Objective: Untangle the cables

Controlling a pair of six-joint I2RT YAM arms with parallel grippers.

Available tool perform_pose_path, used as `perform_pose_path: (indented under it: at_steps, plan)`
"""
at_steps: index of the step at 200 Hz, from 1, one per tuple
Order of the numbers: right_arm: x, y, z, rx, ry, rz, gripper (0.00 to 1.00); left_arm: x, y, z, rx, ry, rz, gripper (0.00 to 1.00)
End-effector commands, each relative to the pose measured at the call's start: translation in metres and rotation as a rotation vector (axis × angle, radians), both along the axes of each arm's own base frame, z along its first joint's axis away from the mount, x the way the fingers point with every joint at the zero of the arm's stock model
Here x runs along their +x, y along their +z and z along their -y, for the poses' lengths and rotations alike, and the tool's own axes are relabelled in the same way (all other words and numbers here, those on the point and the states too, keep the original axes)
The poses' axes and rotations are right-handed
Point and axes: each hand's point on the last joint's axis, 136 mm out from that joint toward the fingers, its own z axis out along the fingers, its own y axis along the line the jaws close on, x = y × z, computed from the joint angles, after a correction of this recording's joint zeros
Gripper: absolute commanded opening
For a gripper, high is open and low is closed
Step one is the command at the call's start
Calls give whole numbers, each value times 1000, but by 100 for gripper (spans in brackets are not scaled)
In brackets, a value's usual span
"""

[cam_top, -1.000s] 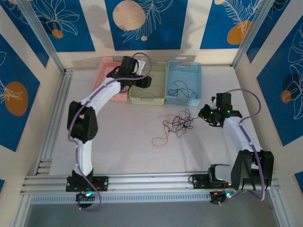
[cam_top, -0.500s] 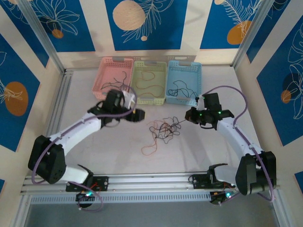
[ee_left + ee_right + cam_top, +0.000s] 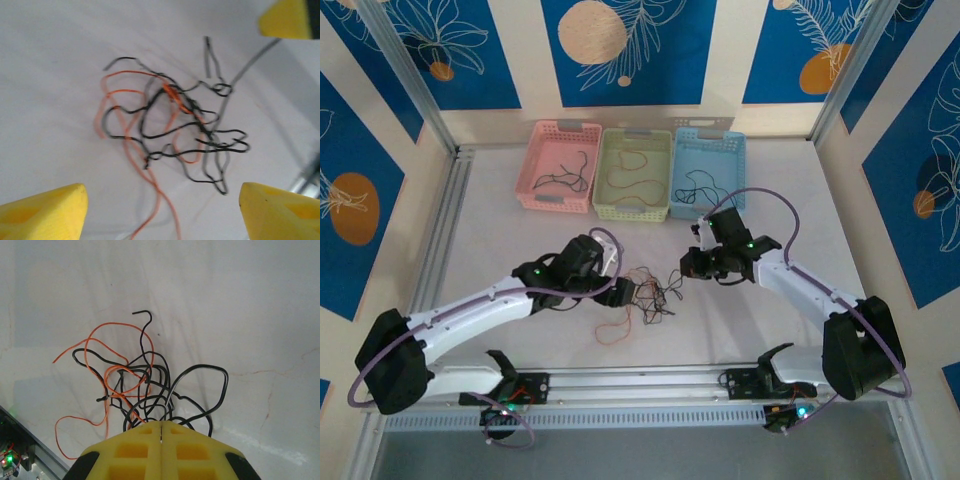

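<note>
Cables (image 3: pixel 652 291): a tangle of black and orange-red strands lies on the white counter (image 3: pixel 520 240), near its middle, between the two end effectors.

Left end effector (image 3: pixel 623 293): positioned just beside the tangle's left edge. In the left wrist view its yellow fingers (image 3: pixel 42 212) stand wide apart with nothing between them, and the tangle lies on the counter ahead.

Right end effector (image 3: pixel 684 273): positioned at the tangle's right edge. In the right wrist view its yellow fingers (image 3: pixel 135 450) are pressed together. Black strands run in under their tips, so it is clamped on the cables.

One orange-red strand trails from the tangle toward the near rail.

Far edge of the counter, side by side:
- pink basket (image 3: pixel 558 203), holding a black strand
- green basket (image 3: pixel 632 212), holding an orange-red strand
- blue basket (image 3: pixel 710 135), holding a black strand
</note>
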Motion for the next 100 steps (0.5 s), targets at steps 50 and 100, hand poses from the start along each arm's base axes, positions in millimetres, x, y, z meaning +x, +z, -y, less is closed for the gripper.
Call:
perform_pose_path:
  at_steps: [50, 100]
  plan:
    - [-4, -17, 4, -28, -11, -20, 0, 33, -33, 11, 4, 120, -76, 76]
    - [-7, -23, 8, -54, -10, -24, 0, 56, -49, 20, 10, 152, -85, 57]
